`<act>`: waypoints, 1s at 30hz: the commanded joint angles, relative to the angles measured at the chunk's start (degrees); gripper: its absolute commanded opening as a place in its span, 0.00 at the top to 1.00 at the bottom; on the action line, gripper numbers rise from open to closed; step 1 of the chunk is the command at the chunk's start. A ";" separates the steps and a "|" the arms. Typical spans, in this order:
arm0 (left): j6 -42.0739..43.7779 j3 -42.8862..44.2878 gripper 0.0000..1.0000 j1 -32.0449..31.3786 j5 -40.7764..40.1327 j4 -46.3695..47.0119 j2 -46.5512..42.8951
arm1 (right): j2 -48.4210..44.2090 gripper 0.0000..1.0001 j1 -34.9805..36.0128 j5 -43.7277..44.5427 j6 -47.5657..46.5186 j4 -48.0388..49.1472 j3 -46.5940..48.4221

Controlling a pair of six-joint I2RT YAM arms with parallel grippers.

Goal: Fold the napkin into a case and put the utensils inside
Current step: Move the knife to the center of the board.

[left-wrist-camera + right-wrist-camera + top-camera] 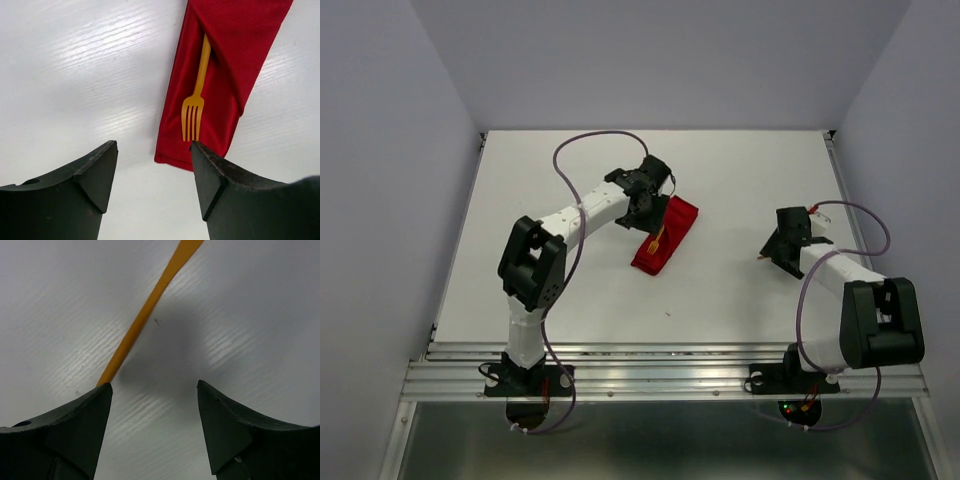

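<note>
The napkin is folded into a narrow red case lying aslant mid-table; it also shows in the left wrist view. An orange fork sticks out of its fold, tines outward, and shows from above too. My left gripper is open and empty, just short of the case's near end; from above it hovers beside the case's left edge. The other orange utensil lies on the table and runs under my right gripper's left fingertip. My right gripper is open and low over the table.
The white table ends in a metal rail at the near edge. Grey walls stand at the left, right and back. A purple cable loops above the left arm.
</note>
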 commanded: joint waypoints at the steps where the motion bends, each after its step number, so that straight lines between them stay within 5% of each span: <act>1: -2.32 -3.54 0.29 0.68 -2.68 2.71 -8.76 | 3.34 0.27 0.29 1.05 -1.31 2.41 1.45; 14: -4.87 -10.05 0.30 0.77 -2.68 5.97 -13.86 | 11.43 0.31 0.29 -1.40 -5.70 6.54 5.31; 20: -5.13 -10.31 0.30 0.77 -3.11 5.88 -13.51 | 20.38 0.31 0.29 -1.76 -9.66 8.22 14.18; 25: -5.49 -10.84 0.30 0.86 -3.29 5.71 -13.86 | 28.21 0.36 0.29 -7.81 -11.42 6.47 23.67; 30: -5.75 -10.93 0.30 0.86 -3.21 5.71 -13.51 | 25.86 0.39 0.29 -16.16 -13.43 5.14 26.94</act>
